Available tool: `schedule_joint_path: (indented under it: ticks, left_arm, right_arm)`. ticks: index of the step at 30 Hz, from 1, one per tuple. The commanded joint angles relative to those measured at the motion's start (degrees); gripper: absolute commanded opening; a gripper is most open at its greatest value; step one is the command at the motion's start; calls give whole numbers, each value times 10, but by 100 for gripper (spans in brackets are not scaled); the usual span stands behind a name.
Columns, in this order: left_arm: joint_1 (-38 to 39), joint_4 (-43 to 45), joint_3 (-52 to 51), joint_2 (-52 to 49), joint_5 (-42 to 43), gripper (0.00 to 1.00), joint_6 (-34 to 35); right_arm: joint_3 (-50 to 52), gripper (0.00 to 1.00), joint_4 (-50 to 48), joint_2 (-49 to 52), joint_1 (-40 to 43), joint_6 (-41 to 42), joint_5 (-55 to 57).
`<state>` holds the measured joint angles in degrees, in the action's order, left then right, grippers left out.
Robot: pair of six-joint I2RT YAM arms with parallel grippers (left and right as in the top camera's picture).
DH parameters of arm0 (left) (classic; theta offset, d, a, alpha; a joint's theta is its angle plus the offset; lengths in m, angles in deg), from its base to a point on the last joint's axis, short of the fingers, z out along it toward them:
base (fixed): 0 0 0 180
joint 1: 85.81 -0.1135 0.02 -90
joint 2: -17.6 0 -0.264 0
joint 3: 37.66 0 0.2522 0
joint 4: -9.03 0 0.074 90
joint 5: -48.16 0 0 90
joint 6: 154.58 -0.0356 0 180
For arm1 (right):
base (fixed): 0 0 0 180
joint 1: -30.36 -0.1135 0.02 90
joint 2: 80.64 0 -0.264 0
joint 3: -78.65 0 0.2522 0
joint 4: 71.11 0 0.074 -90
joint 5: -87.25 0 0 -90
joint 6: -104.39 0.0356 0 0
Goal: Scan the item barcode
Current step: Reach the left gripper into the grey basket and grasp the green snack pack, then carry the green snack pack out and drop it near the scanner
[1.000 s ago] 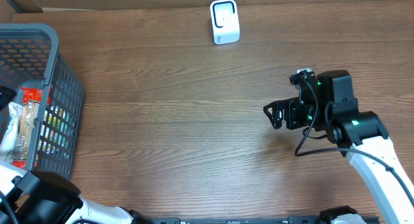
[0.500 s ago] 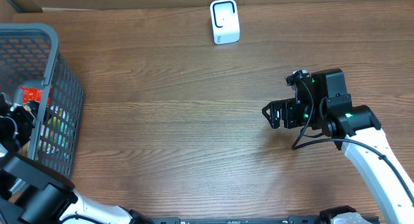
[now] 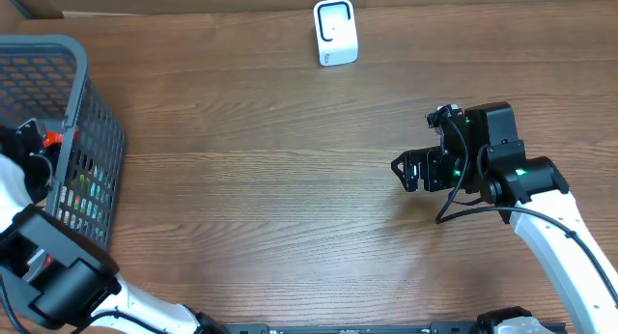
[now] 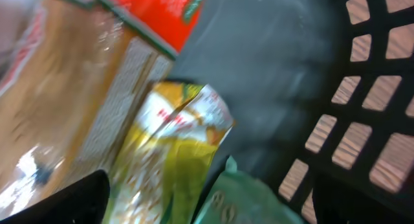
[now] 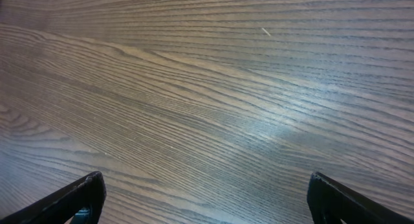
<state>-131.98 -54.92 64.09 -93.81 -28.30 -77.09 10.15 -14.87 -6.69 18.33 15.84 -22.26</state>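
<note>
Left wrist cam: left gripper (image 4: 217, 201) is spread wide, gripping nothing, over a yellow packet (image 4: 174, 146) in the basket (image 4: 362, 114) at the table's left. A red-and-tan pack (image 4: 84, 88) and a green packet (image 4: 259, 198) crowd it, with the mesh wall close by. Right gripper (image 5: 213, 201) is spread too, over bare table (image 5: 207, 88). The white scanner (image 3: 335, 32) sits at the far edge, well apart.

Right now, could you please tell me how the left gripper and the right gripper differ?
The left gripper is inside the basket; the right gripper hangs over the bare table. Snack packets lie under the left gripper; only wood lies under the right gripper. Both stand open and empty.
</note>
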Motion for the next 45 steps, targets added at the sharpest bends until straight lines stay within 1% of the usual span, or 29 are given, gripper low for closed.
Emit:
schedule_joint_path:
  ticks: [1,3,6,9,10,11,12,14,15,16,17,18,22,26,29,30,32,37,41,45]
  left_arm:
    - [23,8,-9,-33,-70,91,-6]
    - [28,12,-9,-45,-102,92,14]
    - [30,12,-9,-60,-128,93,40]
    - [30,12,-9,-70,-128,93,40]
    - [30,12,-9,-73,-125,91,40]
    - [30,11,-9,-76,-120,85,40]
    - [31,10,-9,-80,-115,76,40]
    - [31,7,-9,-88,-90,65,40]
    - [31,5,-9,-93,-78,56,40]
    - [31,2,-9,-98,-71,39,40]
    - [31,-6,-9,-102,-63,15,40]
    - [31,-13,-9,-106,-63,4,40]
    - [31,-26,-4,-105,-64,4,40]
    - [31,-78,49,-102,-64,4,52]
    - [31,-135,130,-102,-43,4,66]
    - [31,-173,186,-102,-18,4,66]
    - [31,-224,266,-102,4,4,66]
    - [31,-337,476,-97,14,4,76]
    - [35,-403,627,-87,29,4,87]
    - [54,-443,720,-64,60,4,87]
  right_arm:
    - [-16,100,-3,0,2,0,-1]
    - [-16,100,-3,0,2,0,-1]
    - [-16,100,-3,0,2,0,-1]
    - [-16,100,-3,0,2,0,-1]
    - [-16,100,-3,0,2,0,-1]
    - [-16,100,-3,0,2,0,-1]
    - [-16,100,-3,0,2,0,-1]
    - [-16,100,-3,0,2,0,-1]
    - [-16,100,-3,0,2,0,-1]
    - [-16,100,-3,0,2,0,-1]
    - [-16,100,-3,0,2,0,-1]
    - [-16,100,-3,0,2,0,-1]
    - [-16,100,-3,0,2,0,-1]
    - [-16,100,-3,0,2,0,-1]
    - [-16,100,-3,0,2,0,-1]
    - [-16,100,-3,0,2,0,-1]
    - [-16,100,-3,0,2,0,-1]
    - [-16,100,-3,0,2,0,-1]
    - [-16,100,-3,0,2,0,-1]
    - [-16,100,-3,0,2,0,-1]
